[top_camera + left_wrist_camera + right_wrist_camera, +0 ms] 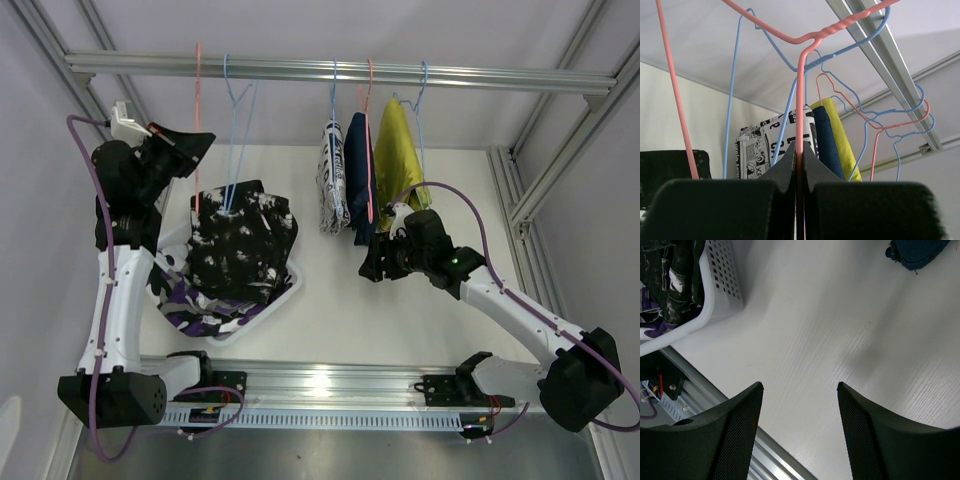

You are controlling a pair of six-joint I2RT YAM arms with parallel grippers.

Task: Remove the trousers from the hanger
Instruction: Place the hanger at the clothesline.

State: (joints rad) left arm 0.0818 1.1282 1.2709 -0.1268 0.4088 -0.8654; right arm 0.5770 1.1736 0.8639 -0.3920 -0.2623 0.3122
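L fingers (715,210) pinched shut on the wire of a pink hanger (801,100), no cloth seen on it, up near the rail (330,70). R fingers (725,440) wide open, empty, low over the desk (400,320), just below the hung clothes.

3 prs on hangers, packed close: white print trousers (333,175), navy trousers (358,175), yellow trousers (398,160). Black speckled trousers (240,245) and purple patterned trousers (190,315) are heaped in the white basket (292,283).

All look soft, light, floppy. Prob best to pinch a low hanging fold and pull down and sideways; wire hanger likely swings.
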